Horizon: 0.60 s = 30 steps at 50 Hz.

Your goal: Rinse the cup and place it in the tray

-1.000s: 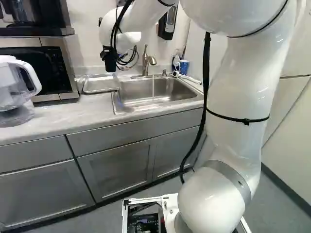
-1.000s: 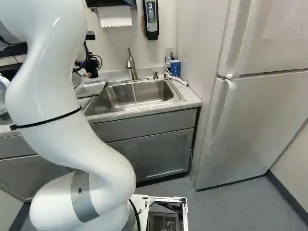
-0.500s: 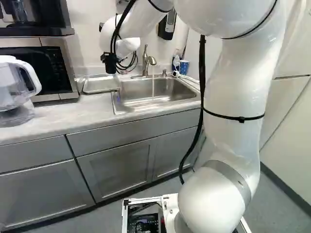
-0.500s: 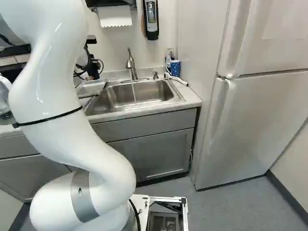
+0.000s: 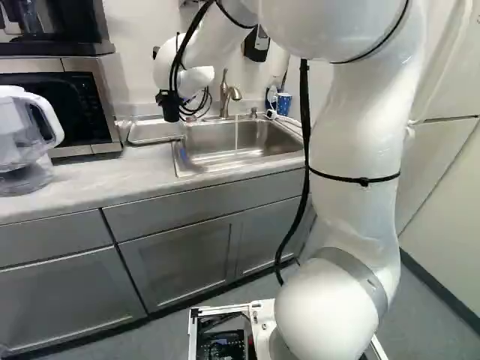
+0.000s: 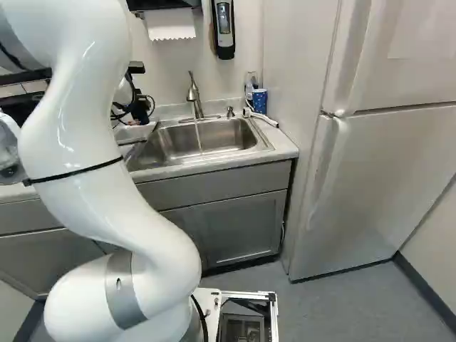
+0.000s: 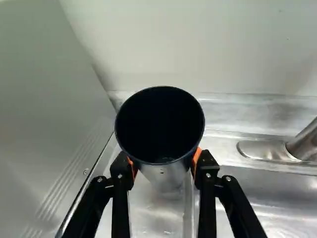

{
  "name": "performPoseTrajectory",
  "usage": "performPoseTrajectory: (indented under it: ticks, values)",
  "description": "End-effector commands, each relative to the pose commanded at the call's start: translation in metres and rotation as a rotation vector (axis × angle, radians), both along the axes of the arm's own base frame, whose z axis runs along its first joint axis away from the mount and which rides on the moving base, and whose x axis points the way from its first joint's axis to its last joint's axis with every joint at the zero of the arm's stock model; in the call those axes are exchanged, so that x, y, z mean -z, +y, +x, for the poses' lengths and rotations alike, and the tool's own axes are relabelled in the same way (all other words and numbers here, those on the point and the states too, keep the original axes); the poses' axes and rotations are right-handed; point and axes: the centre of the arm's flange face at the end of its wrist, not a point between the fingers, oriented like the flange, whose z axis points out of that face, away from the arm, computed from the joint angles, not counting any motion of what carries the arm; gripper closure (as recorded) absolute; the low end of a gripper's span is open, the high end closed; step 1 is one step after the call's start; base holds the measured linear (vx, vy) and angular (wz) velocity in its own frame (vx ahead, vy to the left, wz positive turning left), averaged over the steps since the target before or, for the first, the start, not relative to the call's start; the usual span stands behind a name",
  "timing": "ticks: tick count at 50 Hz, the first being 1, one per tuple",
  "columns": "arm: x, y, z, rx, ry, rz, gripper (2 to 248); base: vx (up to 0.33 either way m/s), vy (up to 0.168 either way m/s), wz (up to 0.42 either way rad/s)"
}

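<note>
Near the sink's left edge, w/ the metal-looking tray (image 5: 146, 136) lying alongside on the counter (image 5: 71, 176), hangs the black two-finger gripper (image 5: 171, 114), at the end of the white arm (image 5: 356, 135). Left base view gives only the gripper's dark outside; I can't pick out the cup for sure there, nor in the right base view, where the arm cuts across the counter's left part & hides most of the tray.

Wrist view settles it: gripper's closed on the silvery, dark-lined cup (image 7: 166, 177), one orange pad (image 7: 196, 158) on each side, mouth facing back to the camera. Cup's over the tray; touching or not, can't tell.

Faucet (image 6: 193, 91), brushed metal, stands by the sink's rear edge w/ a thin stream of water (image 6: 198, 134) running into the steel sink (image 6: 214, 139); wrist view has just its base, no water. Both base views show a blue patterned cup (image 6: 259, 102) near the counter's back right corner.

Clearest in left base view: clear pitcher w/ white handle (image 5: 46, 120), near the counter's left end, plus the microwave's dark front (image 5: 60, 101). Only right base view gets the paper towel (image 6: 169, 24) on the wall & most of the white fridge (image 6: 377, 178), just R of the counter's right edge.
</note>
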Motion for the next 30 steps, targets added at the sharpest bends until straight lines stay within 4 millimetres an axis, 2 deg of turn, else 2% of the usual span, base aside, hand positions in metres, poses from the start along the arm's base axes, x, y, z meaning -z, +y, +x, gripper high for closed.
performPoseTrajectory:
  ticks: [21,25,26,30]
  values:
    - [0.025,0.006,0.004,-0.005,0.035,-0.019,127,0.0,0.0,0.0]
    - [0.025,0.006,0.004,-0.005,0.035,-0.019,127,0.0,0.0,0.0]
    - [0.025,0.006,0.004,-0.005,0.035,-0.019,112,0.0,0.0,0.0]
    - [0.025,0.006,0.004,-0.005,0.035,-0.019,112,0.0,0.0,0.0]
